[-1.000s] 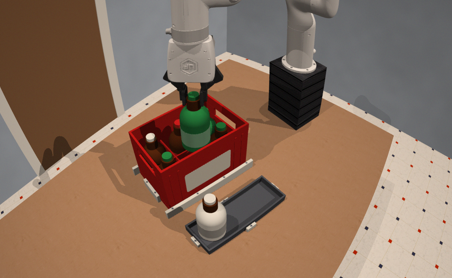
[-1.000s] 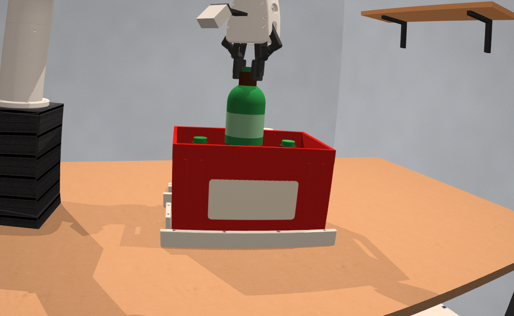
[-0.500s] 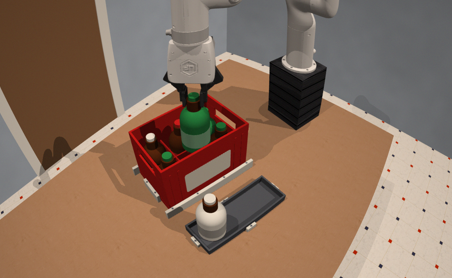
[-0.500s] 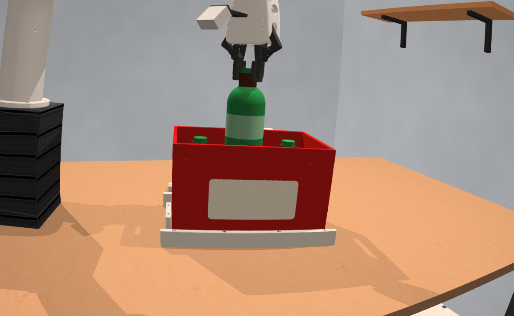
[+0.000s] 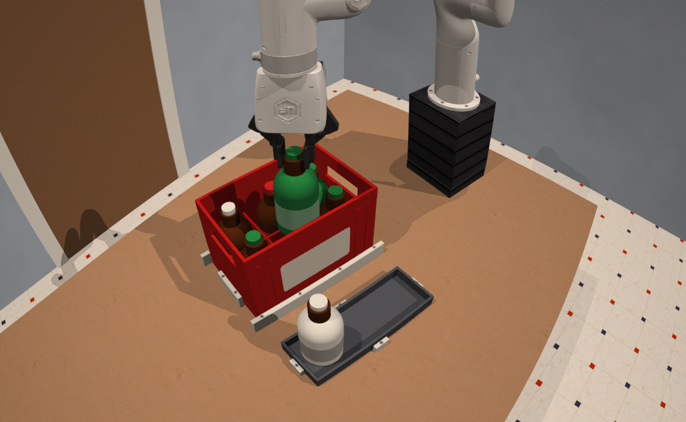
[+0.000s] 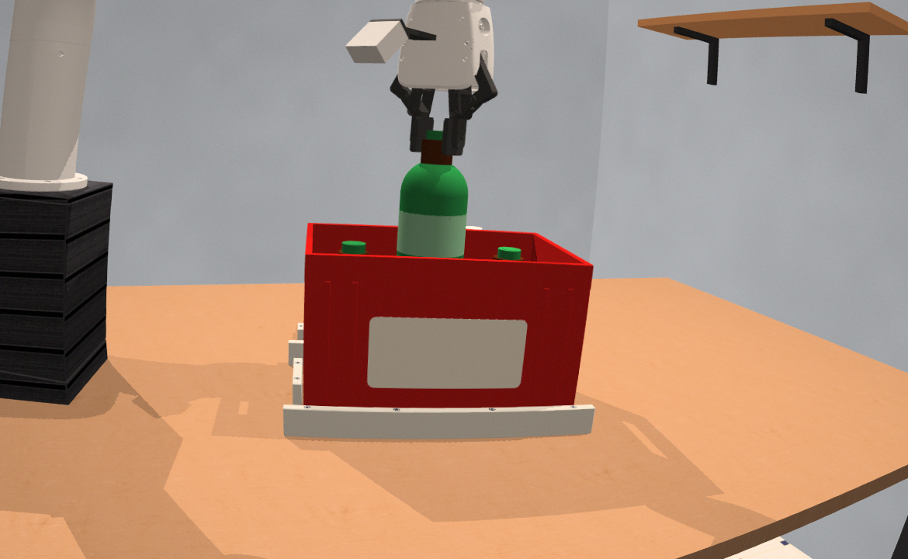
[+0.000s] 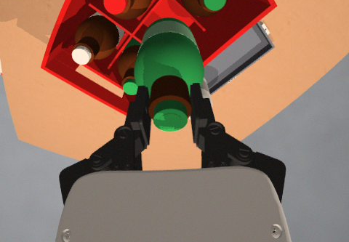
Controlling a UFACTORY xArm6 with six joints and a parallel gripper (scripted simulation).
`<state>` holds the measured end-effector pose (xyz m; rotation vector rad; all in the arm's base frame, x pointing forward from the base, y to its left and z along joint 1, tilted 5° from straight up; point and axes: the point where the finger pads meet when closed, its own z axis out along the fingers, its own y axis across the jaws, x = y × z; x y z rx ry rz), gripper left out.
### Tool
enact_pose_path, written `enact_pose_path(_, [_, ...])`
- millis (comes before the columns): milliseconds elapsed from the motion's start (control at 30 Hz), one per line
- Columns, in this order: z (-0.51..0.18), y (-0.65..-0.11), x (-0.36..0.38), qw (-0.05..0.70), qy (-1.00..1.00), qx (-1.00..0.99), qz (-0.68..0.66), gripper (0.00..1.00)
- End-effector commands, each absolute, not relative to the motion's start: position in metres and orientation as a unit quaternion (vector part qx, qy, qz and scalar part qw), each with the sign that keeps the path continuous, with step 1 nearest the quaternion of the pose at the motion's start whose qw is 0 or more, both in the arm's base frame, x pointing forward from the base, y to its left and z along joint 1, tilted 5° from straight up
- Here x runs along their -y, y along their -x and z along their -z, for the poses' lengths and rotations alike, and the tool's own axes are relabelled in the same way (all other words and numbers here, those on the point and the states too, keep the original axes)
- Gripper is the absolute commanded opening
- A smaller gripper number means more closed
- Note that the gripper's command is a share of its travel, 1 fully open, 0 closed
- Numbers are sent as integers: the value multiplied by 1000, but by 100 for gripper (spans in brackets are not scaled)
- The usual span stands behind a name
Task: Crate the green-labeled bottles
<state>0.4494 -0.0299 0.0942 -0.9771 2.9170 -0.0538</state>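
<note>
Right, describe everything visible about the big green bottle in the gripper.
The large green bottle has a rounded glossy body, a paler green label band around its lower half, a brown neck and a green cap. It hangs upright, its neck clamped between the black fingers of the gripper. Its base sits partly below the rim of the red plastic crate, over a cell; whether it touches the floor is hidden.
</note>
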Motion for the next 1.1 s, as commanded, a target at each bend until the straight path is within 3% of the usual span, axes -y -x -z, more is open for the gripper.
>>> enact_pose_path(0, [-91, -451, 30, 35, 317, -947, 18, 0])
enact_pose_path(1067, [-70, -453, 30, 35, 317, -947, 18, 0])
